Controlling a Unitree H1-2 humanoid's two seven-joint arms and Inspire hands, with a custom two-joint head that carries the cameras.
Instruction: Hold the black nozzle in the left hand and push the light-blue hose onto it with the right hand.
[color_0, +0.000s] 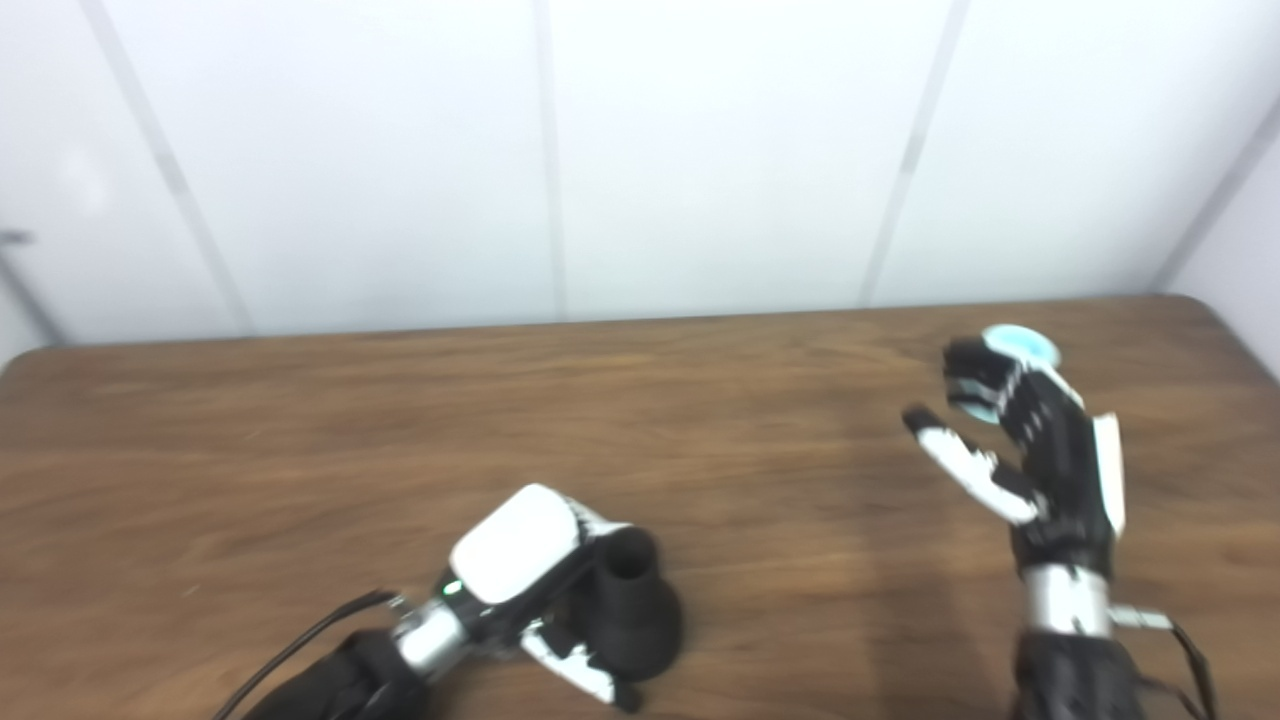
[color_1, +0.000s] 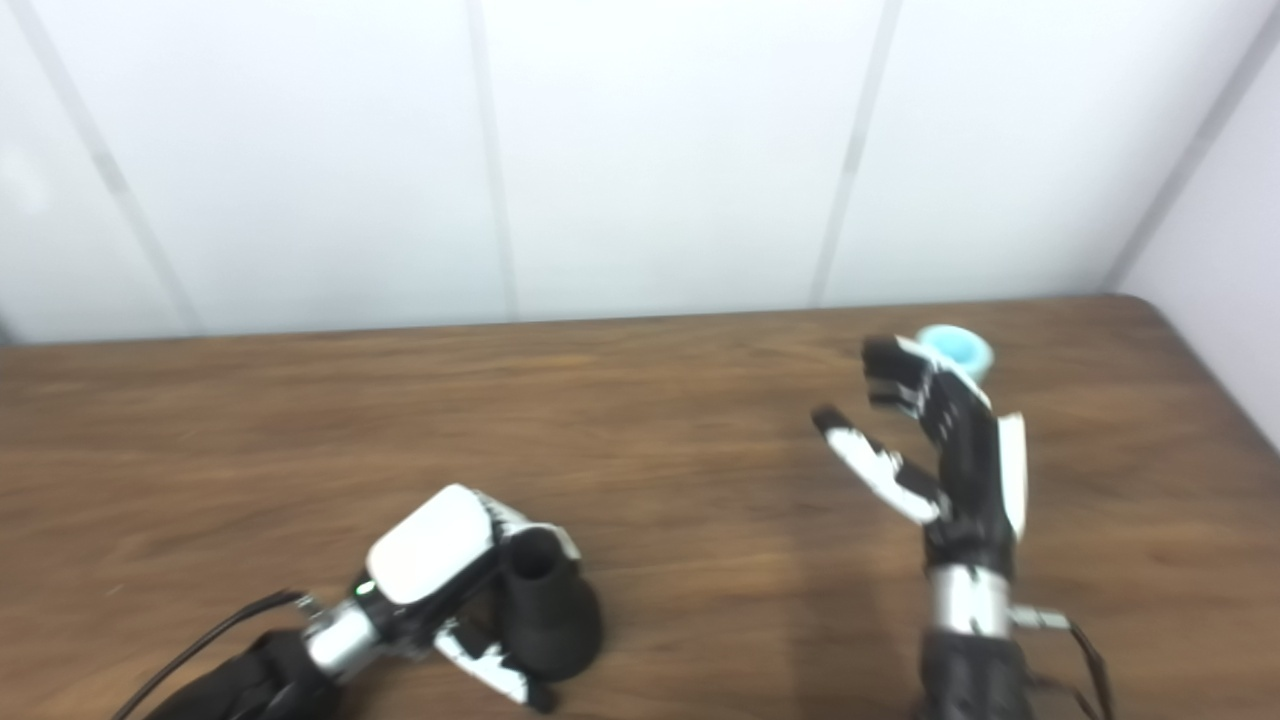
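Note:
The black nozzle (color_0: 635, 605) stands upright near the table's front edge, narrow opening up and wide flared base down. My left hand (color_0: 520, 560) is wrapped around it, fingers behind the neck and thumb in front of the base. At the far right the light-blue hose (color_0: 1025, 345) shows only as a round pale-blue end. The fingertips of my right hand (color_0: 1040, 450) hide the part below it. That hand stands upright with fingers bent and thumb spread, just in front of the hose, holding nothing.
The brown wooden table (color_0: 300, 450) ends at a white panelled wall (color_0: 700, 150) at the back, with a rounded corner at the far right. A black cable (color_0: 300, 635) trails from the left wrist.

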